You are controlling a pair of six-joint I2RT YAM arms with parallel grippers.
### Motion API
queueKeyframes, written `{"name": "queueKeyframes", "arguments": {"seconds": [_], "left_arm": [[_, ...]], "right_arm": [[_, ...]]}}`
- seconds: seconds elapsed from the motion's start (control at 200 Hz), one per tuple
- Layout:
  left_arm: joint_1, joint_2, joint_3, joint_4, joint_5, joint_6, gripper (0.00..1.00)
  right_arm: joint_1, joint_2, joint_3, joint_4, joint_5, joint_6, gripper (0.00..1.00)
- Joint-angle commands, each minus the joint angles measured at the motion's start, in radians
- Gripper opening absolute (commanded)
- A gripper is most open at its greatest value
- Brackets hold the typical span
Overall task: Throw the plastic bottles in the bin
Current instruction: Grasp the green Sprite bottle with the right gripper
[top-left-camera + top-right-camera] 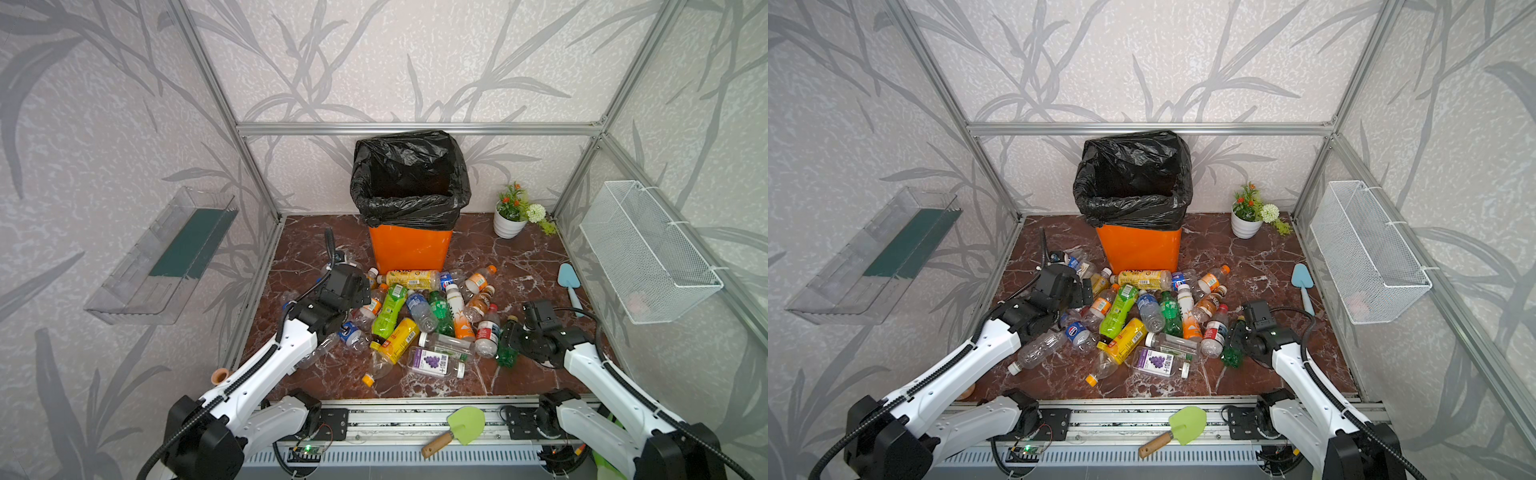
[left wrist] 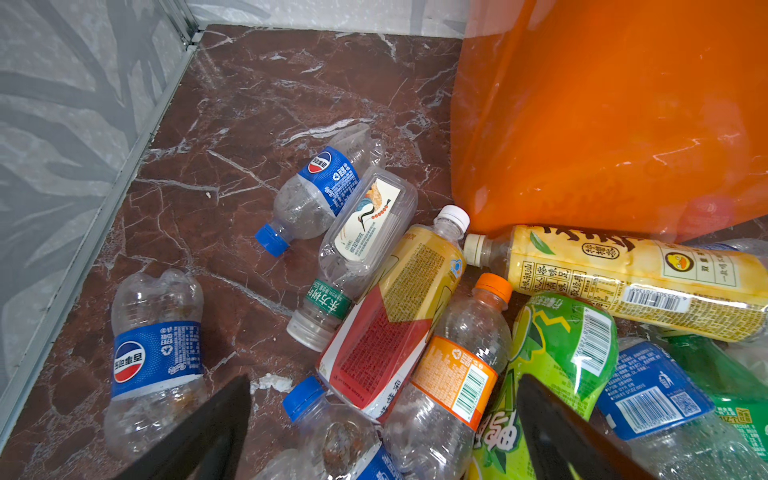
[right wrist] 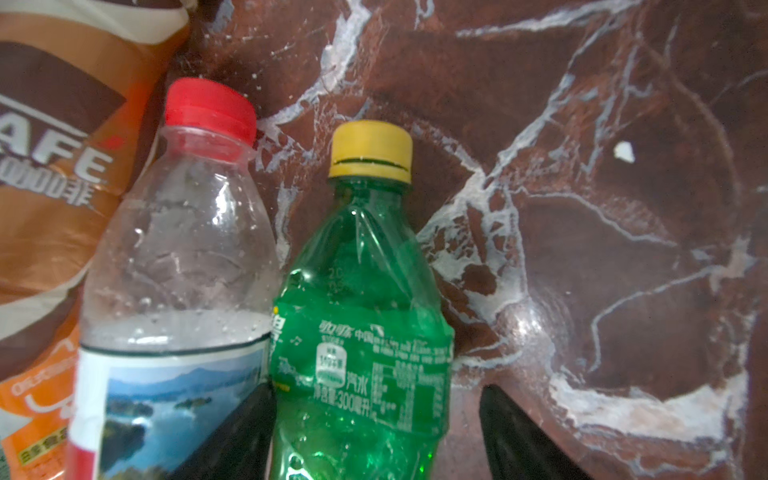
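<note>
Bench [image 1: 536, 249] of red marble carries everything. The bin [image 1: 409, 245] stands at the middle of its far edge, bag mouth open, its inside too dark to read. The plastic bottles [image 1: 390, 309] lie heaped in front of it, up to its orange wall.

The left gripper [image 2: 384, 382] hangs over the heap's left side, jaws wide apart with nothing between them. The right gripper [image 3: 376, 390] is low at the heap's right side, toward the bench's front right corner. Its jaws are apart astride the green bottle [image 3: 361, 270]. One finger [image 3: 232, 436] is wedged against the neighbouring clear bottle [image 3: 178, 257]; a gap shows at the other.

We judge the step to be closing on that green bottle. To do it well, we squeeze the labelled body, not the tapering shoulder under the yellow cap [image 3: 371, 151]. We press gently enough that the thin plastic does not buckle and slip. Then we lift straight, so the neighbour is not dragged, and clear the bin's rim before letting go.
</note>
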Motion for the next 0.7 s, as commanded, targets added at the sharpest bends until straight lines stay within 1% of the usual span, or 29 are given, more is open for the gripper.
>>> {"name": "queueKeyframes", "arguments": {"seconds": [0.0,0.06,0.105,0.12,0.22,0.32,0.425,0.545,0.575,0.695], "left_arm": [[-0.004,-0.013,0.019,-0.021,-0.035,-0.003,0.99],[-0.005,-0.012,0.020,-0.027,-0.036,-0.005,0.99],[-0.005,-0.015,0.021,-0.029,-0.036,-0.005,0.99],[-0.005,-0.015,0.021,-0.031,-0.036,-0.005,0.99],[-0.005,-0.020,0.022,-0.032,-0.042,-0.004,0.99],[-0.006,-0.021,0.025,-0.035,-0.046,-0.004,0.99],[-0.006,-0.020,0.026,-0.035,-0.048,-0.011,0.99],[-0.005,-0.020,0.026,-0.038,-0.056,-0.031,0.99],[-0.006,-0.020,0.026,-0.040,-0.068,-0.045,0.99],[-0.004,-0.029,0.019,-0.039,-0.080,-0.055,0.99]], "right_arm": [[0.004,0.062,-0.006,0.031,0.008,0.007,0.75],[0.004,0.094,0.000,0.019,0.032,0.010,0.70],[0.004,0.101,-0.004,0.029,0.038,0.011,0.70],[0.003,0.104,-0.008,0.035,0.041,0.037,0.70],[0.002,0.094,-0.029,0.082,0.050,0.058,0.68],[0.003,0.067,-0.020,0.083,0.055,0.059,0.61],[0.003,0.002,0.006,0.064,0.077,0.040,0.53],[0.002,-0.109,0.042,0.045,0.117,0.024,0.44],[0.002,-0.137,0.049,0.045,0.126,-0.007,0.42],[0.002,-0.237,0.098,0.037,0.157,-0.041,0.38]]}}
